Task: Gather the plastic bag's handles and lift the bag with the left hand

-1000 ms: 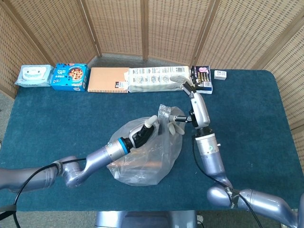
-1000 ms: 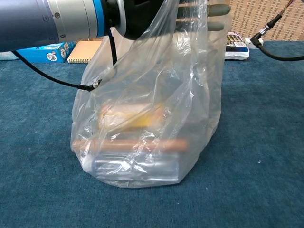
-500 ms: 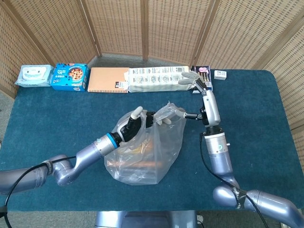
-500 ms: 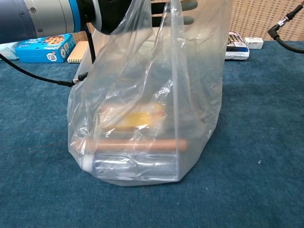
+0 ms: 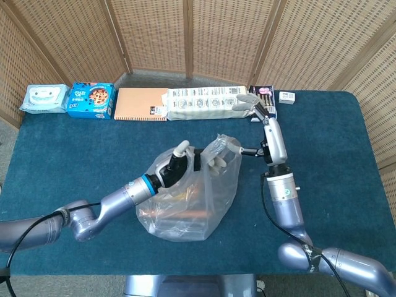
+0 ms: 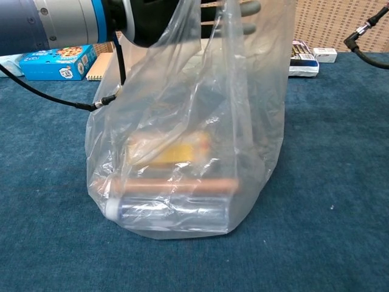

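Note:
The clear plastic bag (image 5: 185,201) stands pulled upright on the blue table, its bottom resting on the cloth. My left hand (image 5: 184,159) reaches in from the left and has its open fingers inside the plastic at the bag's top. In the chest view the bag (image 6: 188,158) fills the middle, and the left hand (image 6: 173,18) shows dark at the top edge with fingers behind the plastic. Inside lie a yellow item (image 6: 176,149), a copper-coloured rod (image 6: 176,184) and a clear cylinder (image 6: 170,212). My right hand (image 5: 247,103) has its thumb in the bag's top edge, its other fingers near the back row, spread and holding nothing.
Along the table's far edge sit a wipes pack (image 5: 43,98), a blue cookie box (image 5: 91,100), an orange notebook (image 5: 141,104), a white packet (image 5: 201,102), a dark box (image 5: 265,99) and a small white box (image 5: 286,96). The right forearm (image 5: 279,185) stands just right of the bag.
The right hand has shifted only a little. The left hand has shifted a little and is still moving.

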Tool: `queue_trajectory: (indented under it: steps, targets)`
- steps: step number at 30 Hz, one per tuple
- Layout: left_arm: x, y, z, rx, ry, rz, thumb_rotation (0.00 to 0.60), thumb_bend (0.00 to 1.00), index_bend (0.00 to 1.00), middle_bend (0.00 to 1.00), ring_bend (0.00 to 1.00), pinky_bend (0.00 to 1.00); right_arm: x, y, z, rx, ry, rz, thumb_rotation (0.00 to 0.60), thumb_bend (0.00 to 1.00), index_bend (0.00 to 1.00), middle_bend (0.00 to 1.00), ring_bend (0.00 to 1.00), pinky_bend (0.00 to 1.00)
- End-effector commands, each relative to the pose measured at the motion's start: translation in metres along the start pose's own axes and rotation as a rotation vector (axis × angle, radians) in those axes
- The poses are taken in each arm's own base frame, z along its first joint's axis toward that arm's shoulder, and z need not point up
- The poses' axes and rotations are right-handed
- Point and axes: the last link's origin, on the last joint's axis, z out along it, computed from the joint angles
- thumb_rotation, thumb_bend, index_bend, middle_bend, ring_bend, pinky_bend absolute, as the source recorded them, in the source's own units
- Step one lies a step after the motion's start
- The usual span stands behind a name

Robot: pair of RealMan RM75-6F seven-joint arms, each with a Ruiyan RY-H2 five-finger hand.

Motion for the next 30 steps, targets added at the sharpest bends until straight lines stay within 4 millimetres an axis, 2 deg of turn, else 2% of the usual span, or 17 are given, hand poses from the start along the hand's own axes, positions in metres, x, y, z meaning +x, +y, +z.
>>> queue_trajectory:
  steps: [1, 5, 12, 20, 30]
  targets:
    - [-0.005, -0.001, 0.003, 0.008, -0.022, -0.002, 0.000, 0.12, 0.48, 0.36, 0.33, 0.30, -0.003, 0.000, 0.000, -0.003, -0.007, -0.002, 0.600, 0.07, 0.32, 0.20, 0.10, 0.08]
    - [-0.014, 0.002, 0.004, 0.002, -0.059, -0.022, 0.000, 0.12, 0.48, 0.39, 0.37, 0.35, -0.007, 0.004, -0.001, -0.013, -0.024, -0.024, 0.600, 0.07, 0.32, 0.20, 0.10, 0.08]
    - [-0.010, 0.010, -0.001, -0.021, -0.058, -0.052, 0.000, 0.12, 0.51, 0.46, 0.44, 0.42, -0.005, 0.010, -0.001, -0.031, -0.040, -0.045, 0.600, 0.07, 0.31, 0.20, 0.09, 0.08]
    - [-0.005, 0.012, -0.001, -0.041, -0.032, -0.090, 0.000, 0.12, 0.52, 0.46, 0.44, 0.43, -0.001, 0.013, -0.005, -0.036, -0.086, -0.079, 0.600, 0.06, 0.27, 0.18, 0.08, 0.08]
    - [0.003, 0.011, 0.000, -0.048, 0.000, -0.094, 0.000, 0.12, 0.52, 0.46, 0.44, 0.43, 0.014, 0.016, -0.009, -0.038, -0.094, -0.092, 0.600, 0.06, 0.25, 0.17, 0.07, 0.08]
